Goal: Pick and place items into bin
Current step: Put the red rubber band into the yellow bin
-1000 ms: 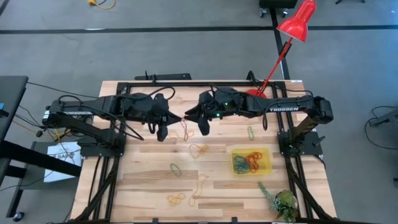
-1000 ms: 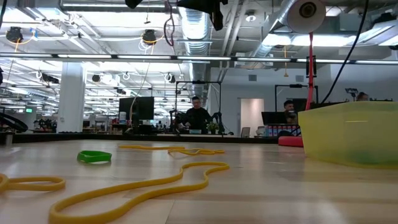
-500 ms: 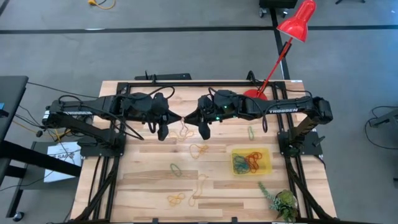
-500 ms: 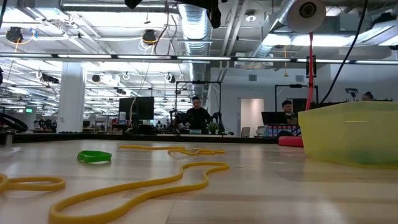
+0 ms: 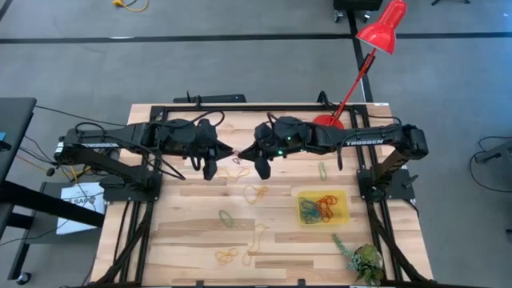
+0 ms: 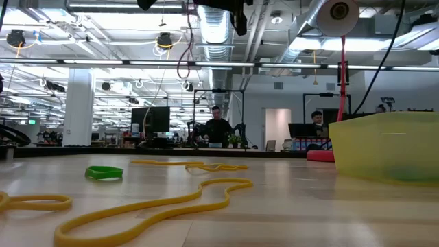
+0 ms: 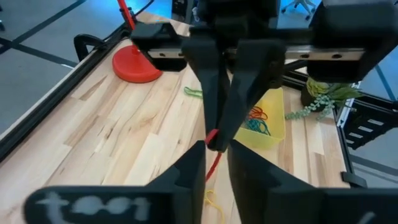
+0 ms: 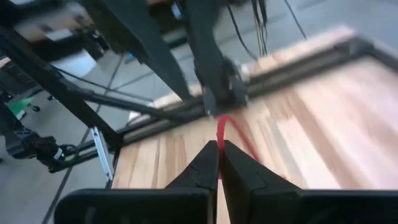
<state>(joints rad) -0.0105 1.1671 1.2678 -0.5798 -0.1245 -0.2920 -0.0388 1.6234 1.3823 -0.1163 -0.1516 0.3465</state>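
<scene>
High over the table's middle my two grippers meet tip to tip. My right gripper (image 8: 219, 149) is shut on a red rubber band (image 7: 214, 158). My left gripper (image 7: 216, 168) stands open with that band running between its fingers. In the low view the band (image 6: 182, 62) hangs down from them, clear of the table. The yellow bin (image 5: 344, 196) sits at the right with several bands in it. Loose bands lie flat on the wood: yellow (image 5: 256, 192), green (image 5: 226, 218), yellow (image 5: 227, 256), green (image 5: 323, 170). My right gripper pinches the red band's upper end (image 7: 211, 137) between its two fingertips, coming level from the table's right side. The band hangs slack below the fingers, lifted clear of the table. I cannot tell whether my left gripper touches the band.
A red lamp's round base (image 5: 328, 120) stands at the far right, its head (image 5: 382, 28) beyond the table. A green plant sprig (image 5: 360, 256) lies at the near right corner. Black frame rails (image 5: 216, 106) run along the far edge and both sides.
My right gripper has closed, and its tip still meets my left gripper's tip. The red band now hangs lower beneath them than a second ago.
</scene>
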